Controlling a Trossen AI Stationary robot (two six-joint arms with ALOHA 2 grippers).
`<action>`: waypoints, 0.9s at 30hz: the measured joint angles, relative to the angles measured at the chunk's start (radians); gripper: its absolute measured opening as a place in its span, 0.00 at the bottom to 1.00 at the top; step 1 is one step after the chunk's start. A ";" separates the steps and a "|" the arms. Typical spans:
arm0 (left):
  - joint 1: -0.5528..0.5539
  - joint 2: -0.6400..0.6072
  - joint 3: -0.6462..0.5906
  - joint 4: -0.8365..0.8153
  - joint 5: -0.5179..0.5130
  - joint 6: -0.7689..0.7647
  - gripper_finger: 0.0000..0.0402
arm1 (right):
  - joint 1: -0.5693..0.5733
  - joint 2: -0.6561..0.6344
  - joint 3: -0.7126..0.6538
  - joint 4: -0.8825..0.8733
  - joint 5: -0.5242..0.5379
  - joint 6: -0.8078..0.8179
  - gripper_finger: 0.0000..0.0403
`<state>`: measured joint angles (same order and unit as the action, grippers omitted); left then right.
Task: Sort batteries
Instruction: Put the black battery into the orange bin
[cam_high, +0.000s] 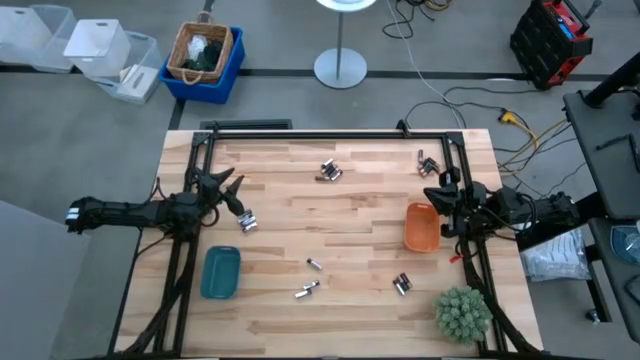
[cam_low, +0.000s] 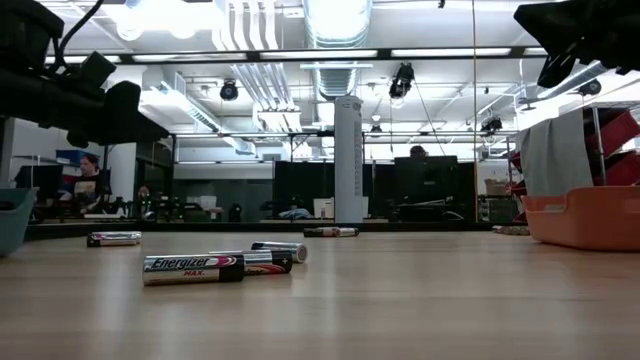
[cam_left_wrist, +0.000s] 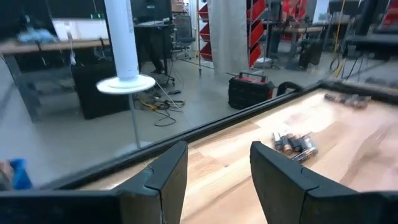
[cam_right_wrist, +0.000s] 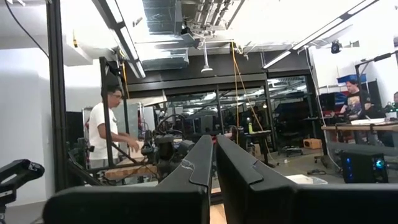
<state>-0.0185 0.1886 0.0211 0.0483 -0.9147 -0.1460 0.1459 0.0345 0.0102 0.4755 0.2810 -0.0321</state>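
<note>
Wooden table with dark frame rails, grey floor around it, open lab space behind in the low view.

Left gripper sits over the table's left side, fingers spread wide, nothing between them. Battery cluster lies just beside its tips, toward the front edge, not touched. Left wrist view shows another cluster lying on the wood well ahead of the fingers; that matches the cluster near the back centre.

Right gripper is over the right edge, just behind the orange tray. Its fingers are nearly pressed together, only a thin slit between, holding nothing. Nearest batteries: small group by the back right rail, close behind the gripper, apart from it.

Other batteries, all loose on the table:
- single one at front centre
- pair further front
- cluster at front right, between tray and the green plant

Teal tray sits front left. I can't see any batteries in either tray. Low view: Energizer cell lies on its side, nearest the camera. A person stands in the room in the right wrist view.
</note>
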 joint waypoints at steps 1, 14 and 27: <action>0.000 0.000 0.000 0.006 0.019 -0.060 0.39 | 0.000 0.000 0.000 0.000 0.000 0.006 0.03; 0.000 0.000 0.000 0.257 0.338 -0.175 0.39 | 0.000 0.038 0.058 -0.017 0.074 -0.018 0.03; 0.001 0.000 0.000 0.382 0.242 -0.051 0.39 | -0.009 0.130 0.097 0.039 0.251 -0.215 0.03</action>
<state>-0.0177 0.1883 0.0212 0.4306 -0.6728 -0.1968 0.1368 0.1644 0.1077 0.5147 0.5321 -0.2475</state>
